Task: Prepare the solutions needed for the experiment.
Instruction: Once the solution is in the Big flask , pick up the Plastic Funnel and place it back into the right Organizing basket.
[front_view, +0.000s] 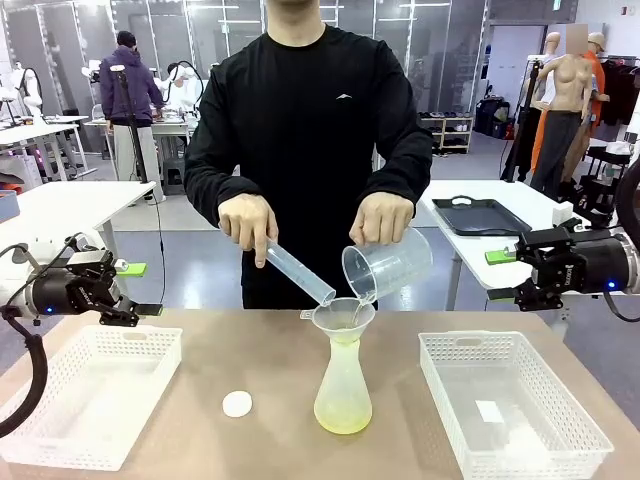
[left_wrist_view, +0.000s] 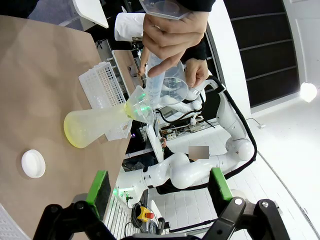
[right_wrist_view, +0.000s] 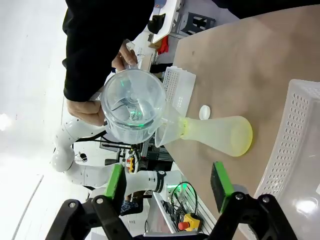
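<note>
Some solutions (front_view: 343, 418) in flask (front_view: 343, 372), midway between left claw (front_view: 140, 290), right claw (front_view: 503, 277)

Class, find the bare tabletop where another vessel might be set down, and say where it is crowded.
Bare table lies between the left basket and the white disc, and between the flask and the right basket. Crowded: above the flask, where the person's hands tip a cylinder and a beaker over the funnel.

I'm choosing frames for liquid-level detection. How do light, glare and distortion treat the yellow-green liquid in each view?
Front view: even light, sharp, the solution reads clearly low in the flask. Left wrist view: rolled sideways with wide-angle bending, liquid distinct. Right wrist view: overexposed white at the left, green glints in the beaker, liquid visible.
</note>
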